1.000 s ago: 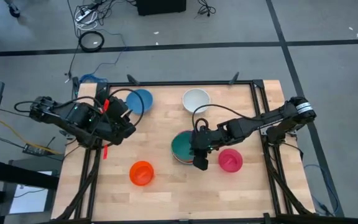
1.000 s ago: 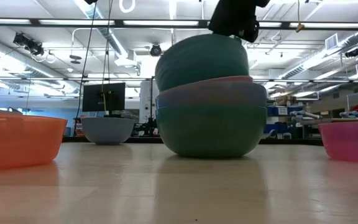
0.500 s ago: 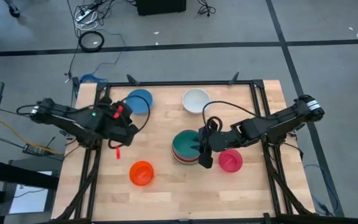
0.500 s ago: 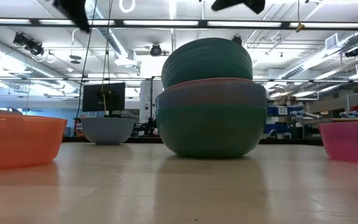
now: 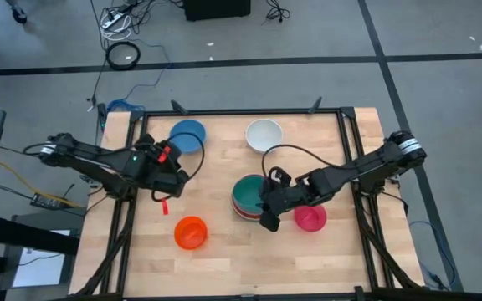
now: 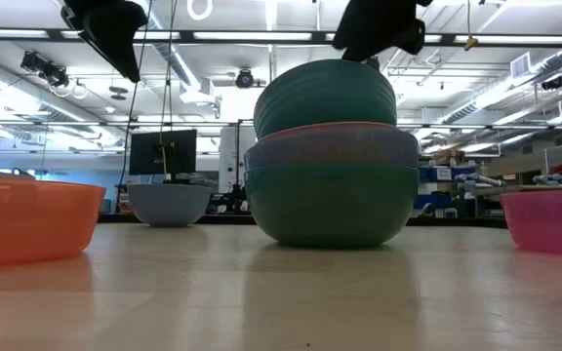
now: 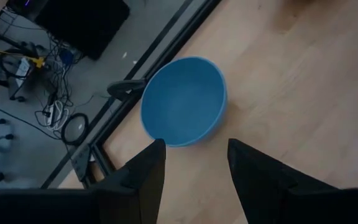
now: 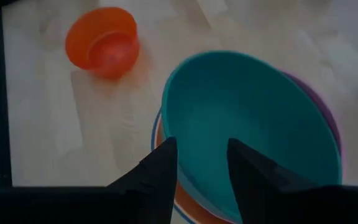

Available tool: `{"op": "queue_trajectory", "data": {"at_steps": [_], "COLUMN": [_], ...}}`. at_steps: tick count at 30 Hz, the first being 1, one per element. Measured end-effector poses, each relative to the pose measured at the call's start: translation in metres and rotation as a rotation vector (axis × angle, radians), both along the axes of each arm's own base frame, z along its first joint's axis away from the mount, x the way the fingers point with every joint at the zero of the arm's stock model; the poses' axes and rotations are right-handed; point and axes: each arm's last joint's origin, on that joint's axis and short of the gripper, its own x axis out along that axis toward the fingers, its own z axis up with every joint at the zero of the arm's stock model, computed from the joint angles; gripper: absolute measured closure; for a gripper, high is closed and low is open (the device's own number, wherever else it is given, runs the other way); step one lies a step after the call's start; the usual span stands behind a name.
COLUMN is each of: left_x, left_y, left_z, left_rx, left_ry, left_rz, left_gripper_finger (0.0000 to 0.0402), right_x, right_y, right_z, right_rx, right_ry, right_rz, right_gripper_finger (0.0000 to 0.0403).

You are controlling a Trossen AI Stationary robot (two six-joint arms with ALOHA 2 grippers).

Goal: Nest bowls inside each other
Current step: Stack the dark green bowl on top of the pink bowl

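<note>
Bright, even overhead ceiling strips (image 6: 261, 36); soft shadows on tabletop (image 5: 224, 251). Wrist views slightly blurred, esp. right; near fingers out of focus.

I see a wooden table (image 5: 224, 251) with a black frame around it. Round bowls sit right on the wood. A blue bowl (image 5: 187, 135) is at the far left part of the top, and a white bowl (image 5: 264, 135) is at the far side near the middle. In the middle is a stack of bowls (image 5: 248, 199) with a teal one on top; from the low view the bottom bowl of the stack (image 6: 332, 207) is teal too and rests on the wood. Just beside the stack on the right is a magenta bowl (image 5: 310, 218). An orange bowl (image 5: 191, 232) sits alone toward the near left, well apart from the stack.
</note>
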Motion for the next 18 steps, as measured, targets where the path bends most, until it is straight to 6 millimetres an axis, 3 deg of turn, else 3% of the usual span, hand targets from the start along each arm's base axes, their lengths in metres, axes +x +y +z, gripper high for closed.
{"op": "queue_trajectory", "data": {"at_steps": [9,18], "left_x": [-0.002,-0.002], "left_y": [0.000,0.001], "left_z": [0.001,0.001], "left_rx": [0.002,0.003], "left_ry": [0.000,0.003], "left_rz": [0.000,0.000], "left_gripper_finger": [0.0220,0.0220], "right_x": [-0.002,0.000], "right_y": [0.001,0.002], "right_z": [-0.002,-0.017], "right_rx": [0.046,0.046], "right_ry": [0.026,0.111], "right_rz": [-0.016,-0.030], "right_gripper_finger": [0.0273,0.0273]}}
